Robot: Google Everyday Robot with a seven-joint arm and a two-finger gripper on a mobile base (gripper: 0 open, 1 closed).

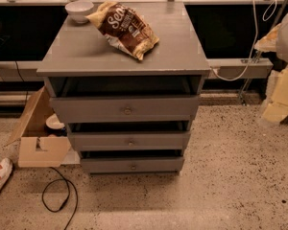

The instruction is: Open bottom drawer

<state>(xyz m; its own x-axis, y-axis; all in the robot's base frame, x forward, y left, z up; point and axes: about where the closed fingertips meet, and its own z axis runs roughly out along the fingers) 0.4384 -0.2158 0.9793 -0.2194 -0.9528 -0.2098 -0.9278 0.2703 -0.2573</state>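
The gripper is partly in view; it is open and holds nothing. The bottom drawer [105, 165] should be pulled straight out by the knob [133, 166], midway between the front's side edges.

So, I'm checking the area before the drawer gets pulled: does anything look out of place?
A loose black cable loops on the floor left of the bottom drawer, by an open cardboard box. A crumpled chip bag lies on the cabinet top. The gripper is partly in view at the right edge.
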